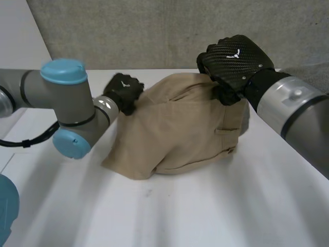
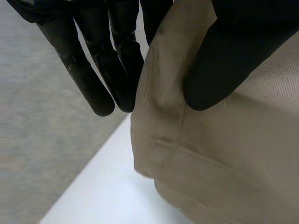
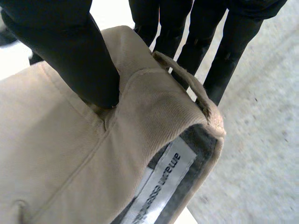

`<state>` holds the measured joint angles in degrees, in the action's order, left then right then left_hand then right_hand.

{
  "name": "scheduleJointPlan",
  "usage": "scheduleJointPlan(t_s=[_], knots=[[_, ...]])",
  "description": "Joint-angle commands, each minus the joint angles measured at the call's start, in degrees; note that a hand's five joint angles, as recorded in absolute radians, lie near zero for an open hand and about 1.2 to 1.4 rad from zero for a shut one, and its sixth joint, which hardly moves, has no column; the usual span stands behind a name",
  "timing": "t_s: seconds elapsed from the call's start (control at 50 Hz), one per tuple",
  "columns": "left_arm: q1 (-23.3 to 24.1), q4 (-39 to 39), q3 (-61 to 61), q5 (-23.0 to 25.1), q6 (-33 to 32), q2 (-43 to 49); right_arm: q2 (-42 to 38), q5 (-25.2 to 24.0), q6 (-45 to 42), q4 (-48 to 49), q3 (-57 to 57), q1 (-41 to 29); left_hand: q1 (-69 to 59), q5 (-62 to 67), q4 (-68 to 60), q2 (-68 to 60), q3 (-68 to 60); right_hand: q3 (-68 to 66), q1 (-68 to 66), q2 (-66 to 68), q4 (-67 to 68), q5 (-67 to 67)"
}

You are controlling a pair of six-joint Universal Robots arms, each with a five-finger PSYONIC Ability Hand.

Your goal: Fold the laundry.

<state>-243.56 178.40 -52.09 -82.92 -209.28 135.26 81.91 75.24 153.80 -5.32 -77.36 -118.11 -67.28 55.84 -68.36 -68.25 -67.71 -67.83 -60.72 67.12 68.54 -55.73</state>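
Note:
A tan pair of trousers (image 1: 185,128) stands bunched up in the middle of the white table (image 1: 205,216), its top raised and its lower folds resting on the table. My left hand (image 1: 123,91) is at the garment's left upper edge. There the thumb (image 2: 233,56) presses the tan cloth (image 2: 224,163) against the fingers (image 2: 93,79) behind it. My right hand (image 1: 234,59) holds the right top corner. Its thumb (image 3: 70,46) pinches the waistband (image 3: 154,107) by a belt loop (image 3: 187,79) against the fingers (image 3: 205,42). A white label (image 3: 163,182) shows inside the waistband.
A grey wall (image 1: 154,31) rises close behind the table's far edge. Grey floor (image 2: 37,140) lies beyond the table edge (image 2: 88,177) by my left hand. My left arm (image 1: 61,98) reaches in low over the table's left side.

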Motion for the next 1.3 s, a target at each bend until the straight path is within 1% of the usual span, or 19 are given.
scheduleJointPlan(t_s=[0.02,0.08,0.14,0.18,0.2,0.24,0.26,0.32,0.42,0.52,0.66,0.76,0.86,0.98,1.0,1.1,1.18,1.26,1.3], knots=[[-1.48,3.52,9.1,-4.53,3.35,-2.89,-10.97,7.28,-0.61,8.55,12.73,0.25,-12.72,14.16,-11.64,-11.75,-12.29,-12.17,-19.28,12.88,11.46,-14.27],[-1.83,9.75,14.03,-5.67,5.28,-6.49,-16.77,14.31,-0.7,19.0,21.88,0.25,-12.72,14.16,-11.64,-11.75,-12.29,-12.17,-19.28,12.88,11.46,-14.27],[-2.35,18.79,17.98,-8.56,7.83,-10.96,-22.13,21.07,-1.57,37.76,30.31,-0.01,-12.72,14.16,-11.64,-11.75,-12.29,-12.17,-19.28,12.88,11.46,-14.27],[-2.53,23.02,19.13,-10.32,8.62,-13.16,-24.42,21.53,-2.8,49.19,32.78,-0.01,-12.72,14.16,-11.64,-11.75,-12.29,-12.17,-19.28,12.88,11.46,-14.27],[-2.53,23.91,19.4,-10.68,8.89,-13.61,-24.43,21.53,-2.81,49.27,32.8,-0.01,-12.72,14.16,-11.64,-11.75,-12.29,-12.17,-19.28,12.88,11.46,-14.27],[-2.62,25.06,19.31,-11.21,9.07,-15.1,-25.83,20.31,-4.73,58.09,34.11,-0.27,-12.72,14.16,-11.64,-11.75,-12.29,-12.17,-19.28,12.88,11.46,-14.27],[-2.71,24.89,19.05,-11.12,9.07,-15.37,-26.1,19.87,-4.91,58.32,34.29,-0.54,-12.72,14.16,-11.64,-11.75,-12.29,-12.17,-19.28,12.88,11.46,-14.27],[-3.23,23.75,16.51,-11.38,9.42,-16.43,-26.72,17.84,-4.83,57.45,33.94,-1.5,-12.72,14.16,-11.64,-11.75,-12.29,-12.17,-19.28,12.88,11.46,-14.27],[-4.64,23.57,8.52,-10.95,9.42,-17.39,-26.45,17.58,-4.83,51.47,29.64,-1.95,-12.72,14.16,-11.64,-11.75,-12.29,-12.17,-19.28,12.88,11.46,-14.27],[-5.61,23.57,-3.59,-8.14,9.42,-16.87,-25.49,18.54,-4.74,42.44,19.73,-1.95,-12.72,14.16,-11.64,-11.75,-12.29,-12.17,-19.28,12.88,11.46,-14.27],[-5.96,23.66,-17.85,-3.65,9.07,-13.53,-25.4,17.75,-5.0,35.48,6.79,-2.38,-12.72,14.16,-11.64,-11.75,-12.29,-12.17,-19.28,12.88,11.46,-14.27],[-5.17,22.87,-25.41,-2.33,6.79,-11.42,-26.8,17.05,-5.97,31.44,-0.68,-2.74,-12.72,14.16,-11.64,-11.75,-12.29,-12.17,-19.28,12.88,11.46,-14.27],[-3.94,20.85,-27.71,-2.68,3.36,-14.57,-25.84,16.96,-7.38,28.44,-1.48,-2.47,-12.72,14.16,-11.64,-11.75,-12.29,-12.17,-19.28,12.88,11.46,-14.27],[-2.36,18.3,-24.56,-3.12,0.11,-25.9,-19.52,16.96,-6.85,25.8,2.29,-2.65,-12.72,14.16,-11.64,-11.75,-12.29,-12.17,-19.28,12.88,11.46,-14.27],[-1.92,17.08,-22.02,-3.38,-0.5,-30.53,-16.64,16.96,-6.15,25.54,4.3,-2.74,-12.72,14.16,-11.64,-11.75,-12.29,-12.17,-19.28,12.88,11.46,-14.27],[-1.83,13.38,-10.33,-3.74,0.54,-41.73,-8.09,17.58,-1.85,24.92,13.27,-2.74,-12.72,14.16,-11.64,-11.75,-12.29,-12.17,-19.28,12.88,11.46,-14.27],[-2.44,8.73,2.32,-4.09,3.09,-40.26,-6.41,18.89,2.46,21.25,23.97,-2.3,-12.72,14.16,-11.64,-11.75,-12.29,-12.17,-19.28,12.88,11.46,-14.27],[-4.46,2.41,14.62,-4.7,4.67,-31.67,-10.0,19.16,3.43,15.19,30.84,-2.56,-12.72,14.16,-11.64,-11.75,-12.29,-12.17,-19.28,12.88,11.46,-14.27],[-4.73,1.16,17.19,-4.88,4.59,-28.31,-11.85,19.16,3.43,13.77,31.82,-2.56,-12.72,14.16,-11.64,-11.75,-12.29,-12.17,-19.28,12.88,11.46,-14.27]])
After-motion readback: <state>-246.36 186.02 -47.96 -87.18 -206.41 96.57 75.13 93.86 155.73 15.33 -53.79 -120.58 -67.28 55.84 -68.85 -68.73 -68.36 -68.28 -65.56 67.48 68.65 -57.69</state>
